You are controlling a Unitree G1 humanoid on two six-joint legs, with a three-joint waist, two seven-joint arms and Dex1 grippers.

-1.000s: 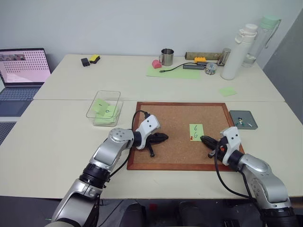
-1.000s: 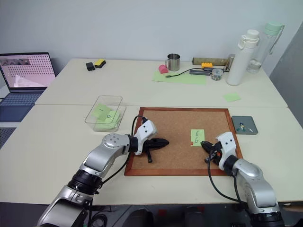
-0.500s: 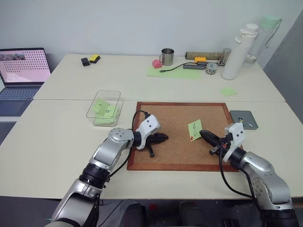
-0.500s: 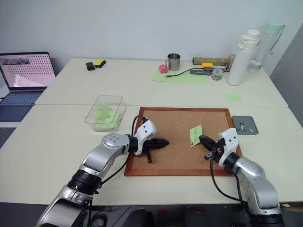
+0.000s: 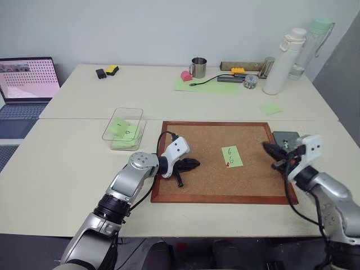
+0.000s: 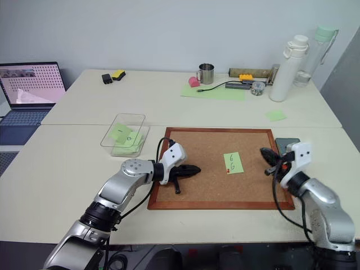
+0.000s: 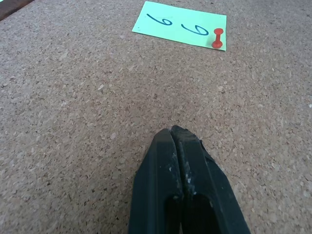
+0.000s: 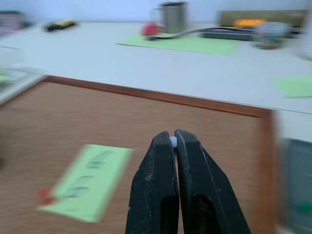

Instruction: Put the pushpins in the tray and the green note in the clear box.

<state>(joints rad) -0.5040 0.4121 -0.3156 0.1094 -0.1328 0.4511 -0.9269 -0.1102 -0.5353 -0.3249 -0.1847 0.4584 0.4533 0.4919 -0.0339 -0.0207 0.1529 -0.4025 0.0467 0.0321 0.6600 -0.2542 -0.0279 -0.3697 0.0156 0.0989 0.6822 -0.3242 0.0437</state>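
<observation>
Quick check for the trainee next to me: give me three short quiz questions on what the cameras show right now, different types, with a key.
1. True or false: the red pushpin sits at a corner of the green note.
2. Multiple choice: the jaws of the left gripper are
A. wide open
B. shut with nothing between them
C. shut on a sheet of paper
3. Fill in: the green note lies flat on the ______.

Key:
1. True.
2. B.
3. corkboard.
</observation>
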